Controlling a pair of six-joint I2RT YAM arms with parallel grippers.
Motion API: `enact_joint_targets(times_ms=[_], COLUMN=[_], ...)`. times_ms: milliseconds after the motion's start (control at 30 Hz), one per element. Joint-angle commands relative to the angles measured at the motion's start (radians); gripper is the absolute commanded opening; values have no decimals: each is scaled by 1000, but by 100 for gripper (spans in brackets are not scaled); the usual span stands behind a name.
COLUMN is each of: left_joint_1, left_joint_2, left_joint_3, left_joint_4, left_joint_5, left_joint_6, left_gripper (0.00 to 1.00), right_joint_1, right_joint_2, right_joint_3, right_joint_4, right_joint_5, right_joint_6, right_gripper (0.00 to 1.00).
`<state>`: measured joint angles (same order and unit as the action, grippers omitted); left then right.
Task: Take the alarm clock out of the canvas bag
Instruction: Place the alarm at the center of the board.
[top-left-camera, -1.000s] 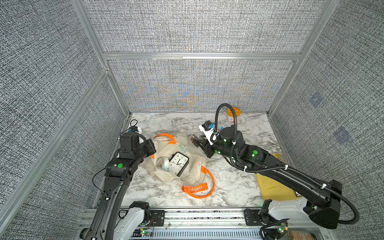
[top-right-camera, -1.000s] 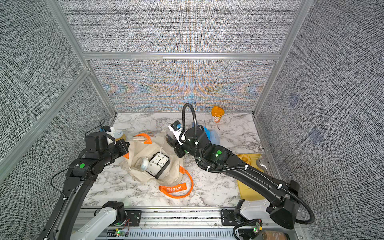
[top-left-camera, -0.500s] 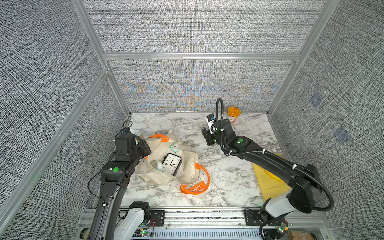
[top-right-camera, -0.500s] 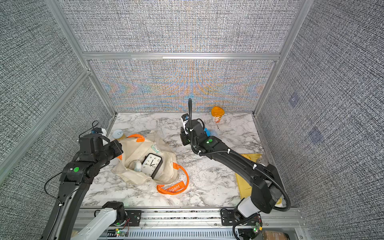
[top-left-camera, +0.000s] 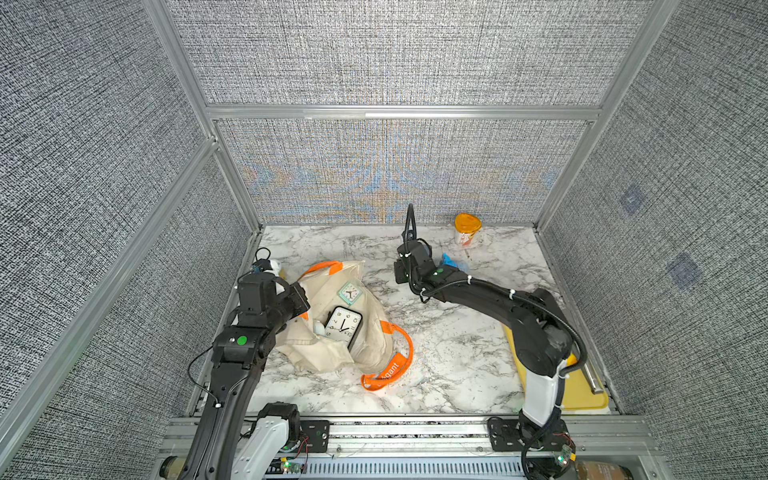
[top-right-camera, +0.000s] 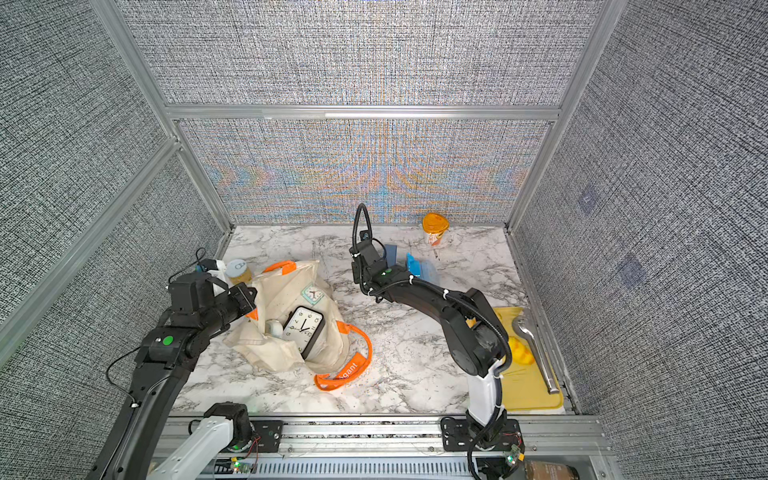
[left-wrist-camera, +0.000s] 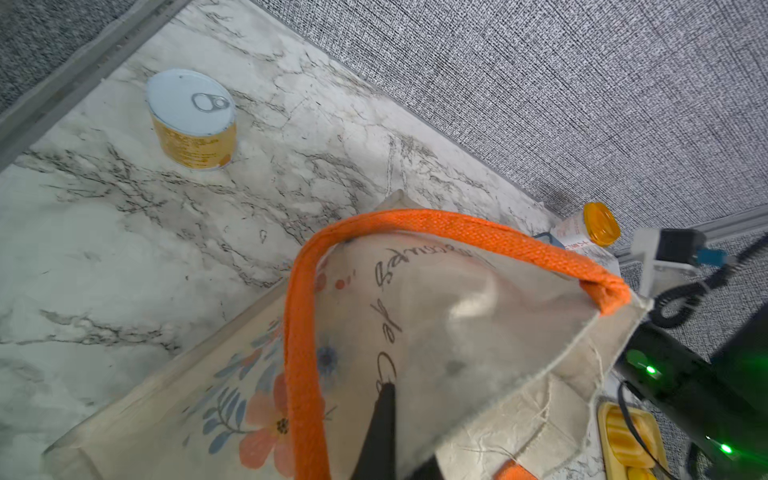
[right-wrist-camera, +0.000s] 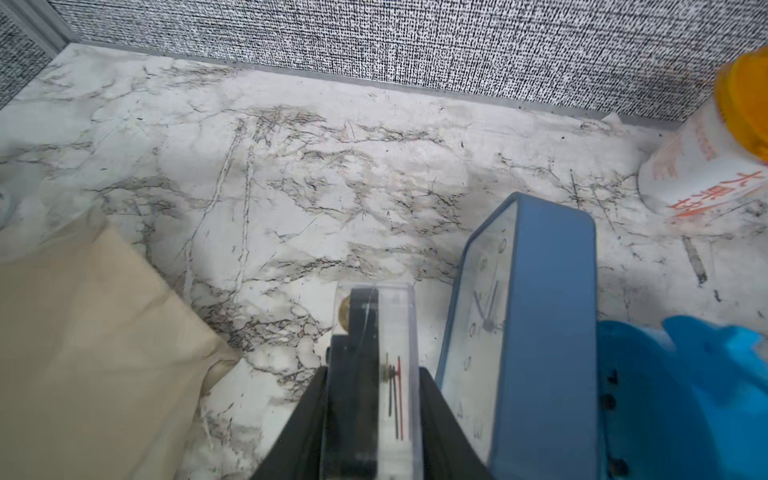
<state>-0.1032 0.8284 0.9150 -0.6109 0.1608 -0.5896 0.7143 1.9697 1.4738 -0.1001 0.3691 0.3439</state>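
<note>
One clear alarm clock (right-wrist-camera: 372, 357) sits in the right gripper (right-wrist-camera: 374, 395).

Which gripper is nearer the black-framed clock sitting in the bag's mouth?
Left. The left gripper pinches the rim of the canvas bag just beside the black-framed clock; the right gripper is away toward the back wall, clamping a clear clock.

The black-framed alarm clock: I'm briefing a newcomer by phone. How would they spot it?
Find the cream canvas bag with orange handles on the marble table. In its open mouth lies the black-framed rectangular alarm clock. Unlike the small mint-framed clock face beside it, its rim is black.
</note>
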Motion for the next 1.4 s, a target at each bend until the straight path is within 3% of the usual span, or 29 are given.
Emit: enact_joint_targets(times_ms=[0, 433, 967, 1367], left_joint_1=[2, 2, 1, 2], left_joint_2=[2, 0, 0, 1], left_joint_3=[-15, -50, -67, -61], left_joint_4=[42, 61, 74, 74], left_joint_5=[50, 45, 52, 51], left_joint_6=[-3, 7, 5, 7], left_gripper=[2, 2, 2, 2], right_joint_1=[-1, -33, -45, -45], right_joint_2=[51, 241, 335, 323], right_joint_3=[34, 182, 223, 237], right_joint_4=[59, 67, 73, 65], right_joint_5=[36, 37, 54, 59], right_joint_6=[50, 114, 130, 114], right_gripper=[33, 34, 36, 58])
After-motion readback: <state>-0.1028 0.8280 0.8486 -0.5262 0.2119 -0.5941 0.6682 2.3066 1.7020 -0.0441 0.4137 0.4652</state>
